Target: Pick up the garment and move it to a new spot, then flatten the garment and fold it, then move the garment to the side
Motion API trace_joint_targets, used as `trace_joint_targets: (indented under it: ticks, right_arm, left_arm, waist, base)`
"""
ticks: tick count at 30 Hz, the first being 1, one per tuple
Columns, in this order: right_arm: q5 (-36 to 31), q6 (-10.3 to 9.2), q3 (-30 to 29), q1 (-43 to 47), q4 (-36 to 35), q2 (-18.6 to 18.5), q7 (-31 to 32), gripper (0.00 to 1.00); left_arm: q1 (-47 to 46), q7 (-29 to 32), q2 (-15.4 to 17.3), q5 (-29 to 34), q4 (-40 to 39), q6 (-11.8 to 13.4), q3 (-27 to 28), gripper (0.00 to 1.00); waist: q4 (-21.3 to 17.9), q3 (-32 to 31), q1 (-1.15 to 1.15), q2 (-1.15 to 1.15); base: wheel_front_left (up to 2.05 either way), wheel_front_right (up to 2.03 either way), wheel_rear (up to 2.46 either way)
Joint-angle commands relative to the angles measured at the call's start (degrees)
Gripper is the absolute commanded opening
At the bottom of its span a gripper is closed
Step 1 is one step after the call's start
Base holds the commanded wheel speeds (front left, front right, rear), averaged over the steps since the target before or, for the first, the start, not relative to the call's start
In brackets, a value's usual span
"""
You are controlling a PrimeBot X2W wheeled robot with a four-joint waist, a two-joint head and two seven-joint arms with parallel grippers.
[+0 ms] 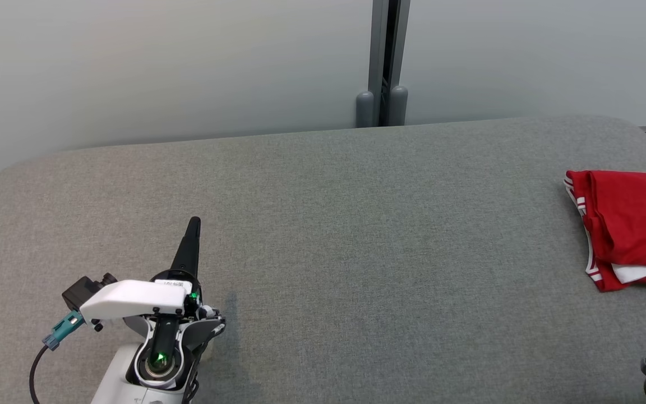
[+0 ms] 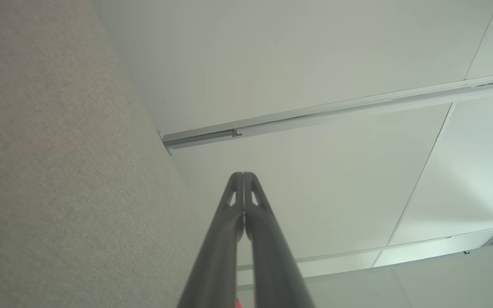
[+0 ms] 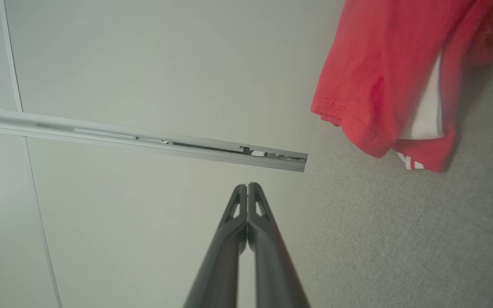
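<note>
You look down on a wide grey padded surface [image 1: 356, 235] that spans the head view, with a pale panelled wall [image 1: 160, 67] behind it and a grey metal post [image 1: 388, 62] splitting the panels. The garment [image 1: 634, 219], red with white striped trim, lies folded at the surface's far right, cut by that view's edge. Your left gripper [image 1: 194, 224] hangs over the bare cloth at the lower left, well apart from the garment, its two dark fingers pressed together and holding nothing. Your right gripper [image 3: 247, 186] is likewise closed and empty, near the garment's hem but not touching it.
</note>
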Motion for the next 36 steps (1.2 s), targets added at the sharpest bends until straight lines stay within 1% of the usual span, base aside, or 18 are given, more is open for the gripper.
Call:
trace_joint_targets:
  ticks: [1,17,36]
  right_arm:
    - [1.5,0.0,-0.7,-0.8,0.0,-0.1,0.6,0.0]
    - [7.4,0.0,-2.9,-1.3,0.7,0.1,2.9,0.0]
    - [7.3,0.0,-2.9,-1.3,0.7,0.1,2.9,0.0]
  left_arm:
    - [-1.7,0.3,0.3,-1.1,0.1,-0.4,0.0,0.0]
    - [-3.3,1.2,0.4,-6.4,1.3,-1.2,-0.2,0.0]
    - [-3.3,1.3,0.4,-6.4,1.3,-1.2,-0.2,0.0]
  waist:
    - [0.0,0.0,0.0,0.0]
    - [-0.4,-0.2,0.0,0.0]
    - [-0.4,-0.2,0.0,0.0]
  base:
    - [0.0,0.0,0.0]
    - [0.0,0.0,0.0]
    - [0.0,0.0,0.0]
